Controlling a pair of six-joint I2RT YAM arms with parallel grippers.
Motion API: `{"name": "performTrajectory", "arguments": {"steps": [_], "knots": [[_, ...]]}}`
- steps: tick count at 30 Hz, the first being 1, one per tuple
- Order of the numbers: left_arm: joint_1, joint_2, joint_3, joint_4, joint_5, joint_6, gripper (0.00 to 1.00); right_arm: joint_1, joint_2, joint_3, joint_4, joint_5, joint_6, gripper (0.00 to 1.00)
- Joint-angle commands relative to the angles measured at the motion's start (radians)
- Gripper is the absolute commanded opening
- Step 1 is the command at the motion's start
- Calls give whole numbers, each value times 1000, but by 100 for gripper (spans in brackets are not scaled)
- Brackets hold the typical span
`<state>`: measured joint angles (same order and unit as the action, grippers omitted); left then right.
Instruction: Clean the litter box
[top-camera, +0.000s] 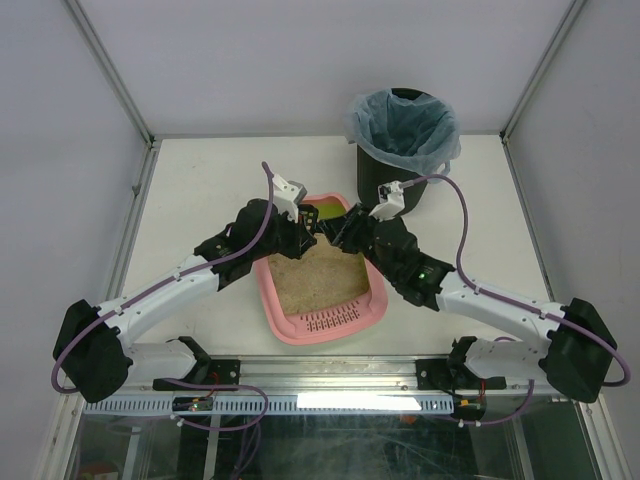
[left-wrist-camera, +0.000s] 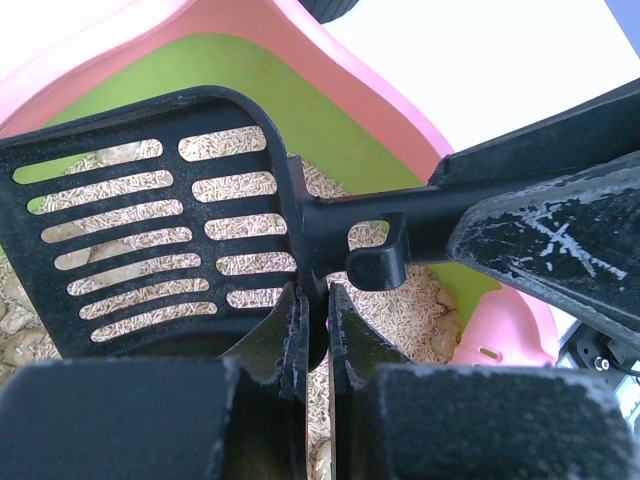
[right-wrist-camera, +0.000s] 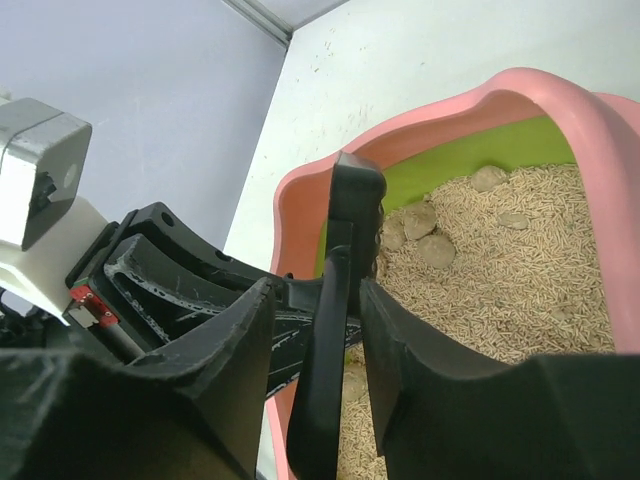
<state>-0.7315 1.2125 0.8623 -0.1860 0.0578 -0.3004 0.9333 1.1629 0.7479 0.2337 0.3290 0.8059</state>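
The litter box (top-camera: 268, 292), a pink tray with a green inner wall (left-wrist-camera: 250, 80) and beige litter, lies mid-table with its grille end nearest the arm bases. A black slotted scoop (left-wrist-camera: 150, 220) hangs over the litter at the far end. My left gripper (left-wrist-camera: 316, 292) is shut on the scoop's rim beside the neck. My right gripper (right-wrist-camera: 318, 290) straddles the scoop's handle (right-wrist-camera: 340, 250), and a narrow gap shows on each side of it. In the top view the two grippers, left (top-camera: 308, 228) and right (top-camera: 345, 232), meet over the box's far end. Several pale clumps (right-wrist-camera: 420, 220) lie in the litter.
A black cylindrical bin (top-camera: 400, 140) lined with a pale blue bag stands just beyond the litter box at the back right, close to my right wrist. Frame posts and pale walls enclose the white table (top-camera: 200, 190) on three sides.
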Motion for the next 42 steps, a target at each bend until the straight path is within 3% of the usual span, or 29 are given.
{"name": "performTrajectory", "arguments": {"steps": [1, 13, 19, 23, 29, 35, 42], "knots": [[3, -19, 29, 56, 14, -2, 0, 2, 2, 36, 58, 19, -14, 40], [3, -21, 30, 56, 22, 4, 0, 2, 64, 69, 68, -6, -8, 32], [3, -18, 30, 57, 30, 8, 0, 2, 57, 70, 67, 4, -21, 14], [5, -23, 30, 56, 29, 8, 15, 2, 52, 64, 59, 13, -24, 3], [23, -47, 27, 61, 36, 5, 56, 1, 17, 36, 31, 50, -24, 0], [120, -161, 17, 44, -13, -11, 63, -7, -50, 43, -75, 63, -114, 0], [176, -264, 38, -159, -279, -93, 64, -17, -132, 78, -240, 1, -203, 0]]}}
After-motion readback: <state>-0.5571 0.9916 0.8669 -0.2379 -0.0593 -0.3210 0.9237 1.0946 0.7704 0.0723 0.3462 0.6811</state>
